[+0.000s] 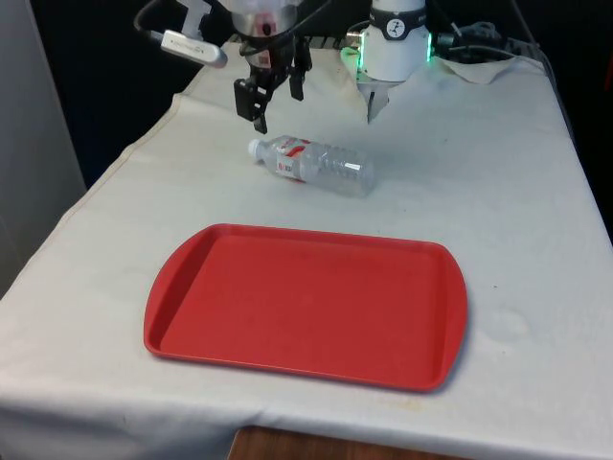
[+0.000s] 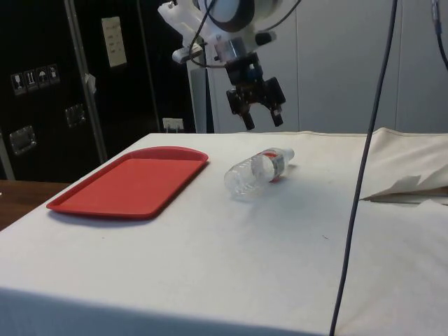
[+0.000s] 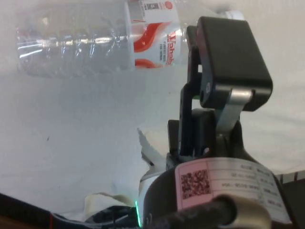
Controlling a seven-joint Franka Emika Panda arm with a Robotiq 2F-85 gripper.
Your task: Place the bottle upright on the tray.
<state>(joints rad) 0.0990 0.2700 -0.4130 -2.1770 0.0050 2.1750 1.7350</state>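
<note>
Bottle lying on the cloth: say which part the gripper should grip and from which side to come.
Grip the bottle across its round body, probably near the red and white label, coming down from above. It lies on its side with its cap end toward the front view's left, beyond the red tray, so only the curved flanks are free to pinch. The gripper hangs open above it.

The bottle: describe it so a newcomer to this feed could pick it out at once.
Start at the big red tray on the white cloth; the bottle lies on its side on the cloth beyond the tray's far edge, just below the open gripper. It is clear plastic with a white cap and a red-and-white label.
</note>
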